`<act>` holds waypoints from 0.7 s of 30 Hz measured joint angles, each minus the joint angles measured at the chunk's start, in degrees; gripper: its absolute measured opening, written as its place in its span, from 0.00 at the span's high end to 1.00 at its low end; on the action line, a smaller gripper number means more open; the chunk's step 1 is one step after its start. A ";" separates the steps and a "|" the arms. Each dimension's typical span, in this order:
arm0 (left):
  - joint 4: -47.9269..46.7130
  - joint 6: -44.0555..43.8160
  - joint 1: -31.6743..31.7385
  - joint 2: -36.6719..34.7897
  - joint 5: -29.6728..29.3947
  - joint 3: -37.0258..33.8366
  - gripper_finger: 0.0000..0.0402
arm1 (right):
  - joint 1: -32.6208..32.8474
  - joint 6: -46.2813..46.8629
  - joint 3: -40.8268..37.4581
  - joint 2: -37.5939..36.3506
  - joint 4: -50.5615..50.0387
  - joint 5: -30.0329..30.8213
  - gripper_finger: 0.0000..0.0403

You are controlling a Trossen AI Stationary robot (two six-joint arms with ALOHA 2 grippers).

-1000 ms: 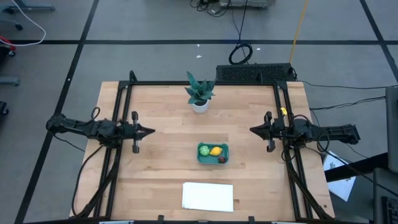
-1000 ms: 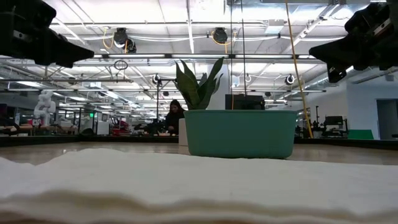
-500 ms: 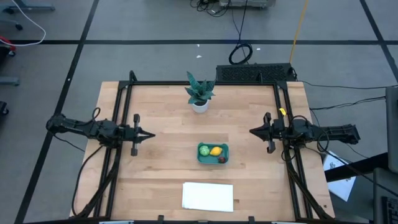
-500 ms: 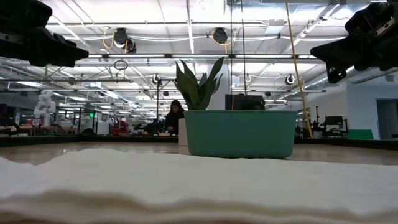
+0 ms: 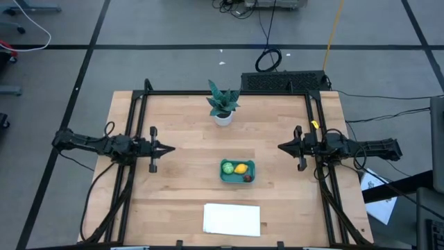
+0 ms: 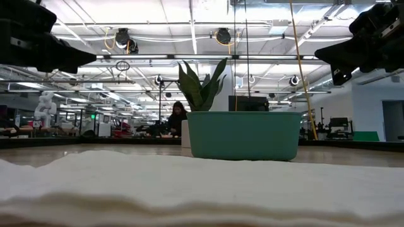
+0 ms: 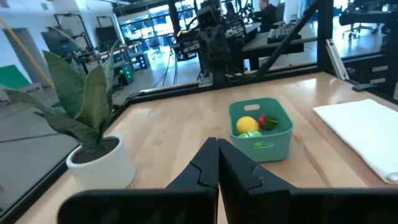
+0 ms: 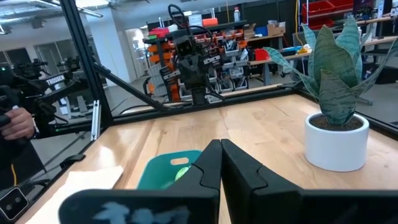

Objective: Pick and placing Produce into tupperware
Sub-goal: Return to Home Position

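The teal tupperware (image 5: 223, 178) stands flat on the wooden table, near the middle toward the near edge. Inside it lie the round light-green piece (image 5: 227, 167), the yellow lemon-like piece (image 5: 241, 168) and the small dark red piece (image 5: 248, 178). The left wrist view also shows the tupperware (image 7: 262, 147) with the yellow piece (image 7: 247, 124) and the red piece (image 7: 268, 121). My left gripper (image 5: 170, 147) hovers shut over the table's left part, pointing right. My right gripper (image 5: 281, 146) hovers shut over the right part, pointing left. Both are well away from the tupperware.
A spiky green plant in a white pot (image 5: 223, 104) stands near the far edge. A white flat sheet (image 5: 232, 219) lies at the near edge, in front of the tupperware. Black frame rails (image 5: 136, 139) run along the table's left, right and far sides.
My left arm has dipped a little in the low view; its fingers stay shut. My right arm has dipped a little too; the tupperware and the produce have kept still.
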 joint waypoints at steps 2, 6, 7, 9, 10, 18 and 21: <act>0.00 -0.80 0.46 0.00 -0.01 0.00 1.00 | 0.00 0.00 -0.19 0.04 0.06 0.02 1.00; 0.76 -2.59 1.04 0.02 0.01 -0.40 1.00 | -0.07 0.65 -1.35 0.04 0.38 0.14 1.00; 1.22 -2.84 1.10 0.02 0.03 -0.59 1.00 | -0.16 0.86 -1.76 0.04 0.78 0.18 1.00; 1.23 -3.61 1.18 0.07 0.01 -0.59 1.00 | -0.24 1.25 -2.38 0.04 1.20 0.30 1.00; 1.22 -3.84 1.20 0.07 0.01 -0.59 1.00 | -0.24 1.27 -2.38 0.04 1.20 0.41 1.00; 1.12 -6.73 1.23 0.09 -0.52 -0.59 1.00 | -0.24 1.22 -2.38 0.04 1.20 0.50 1.00; 1.09 -6.75 1.23 0.81 -0.52 -0.59 1.00 | -0.24 1.14 -2.38 0.04 1.16 0.54 1.00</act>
